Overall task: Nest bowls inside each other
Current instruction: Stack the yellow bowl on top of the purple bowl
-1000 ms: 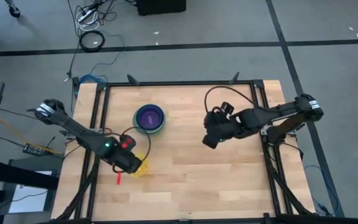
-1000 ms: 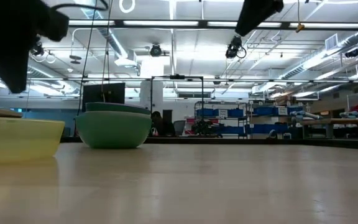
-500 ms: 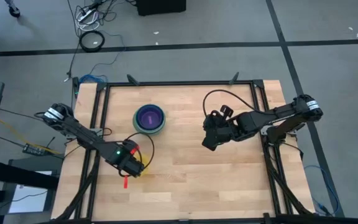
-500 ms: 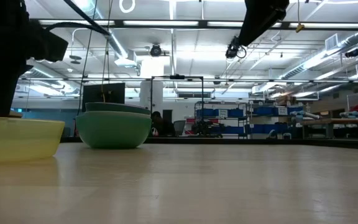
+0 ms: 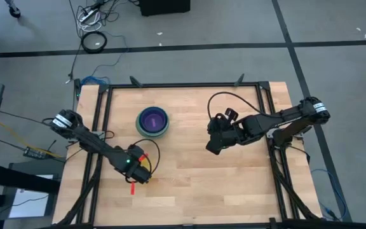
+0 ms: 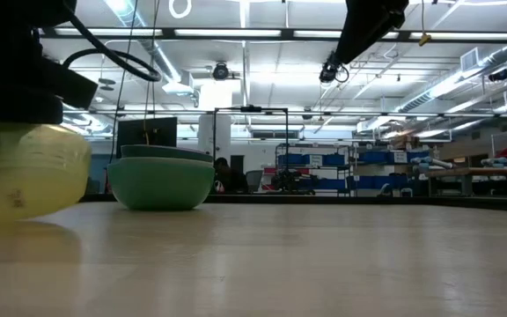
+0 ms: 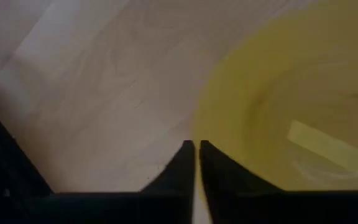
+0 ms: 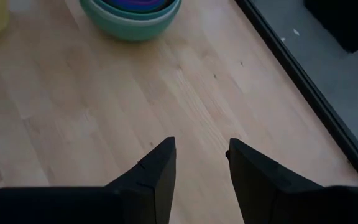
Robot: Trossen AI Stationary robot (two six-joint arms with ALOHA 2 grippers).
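A yellow bowl (image 7: pixel 291 118) sits near the table's left near part, mostly hidden under my left gripper (image 5: pixel 138 173) in the high view. In the low view the yellow bowl (image 6: pixel 25 172) looks tipped. My left gripper (image 7: pixel 195 147) is shut on it. A sage-green bowl (image 5: pixel 152 122) rests on its base at the far left-centre, with a teal and a purple bowl nested inside. My right gripper (image 5: pixel 211 145) hangs open above the table right of centre, with nothing between its fingers (image 8: pixel 160 168). My left gripper pinches the yellow bowl's rim (image 7: pixel 199 127) between its two fingers, one inside the bowl and one outside. The fingers come from above, pointing steeply down. The bowl sits tilted in the hold; whether its bottom (image 6: pixel 16 211) is clear of the table I cannot tell.
Black frame rails (image 5: pixel 97 133) run along the table's left and right edges, and cables trail from both arms. Bare wood (image 5: pixel 196 184) lies between the two arms and toward the near edge. The table's edge rail (image 8: pixel 303 87) shows in the right wrist view.
My left gripper has sunk toward the table's near edge onto the yellow bowl, tipping more steeply downward, and has shut on its rim. The bowl, flat on the table before, now stands tipped and taller in the low view.
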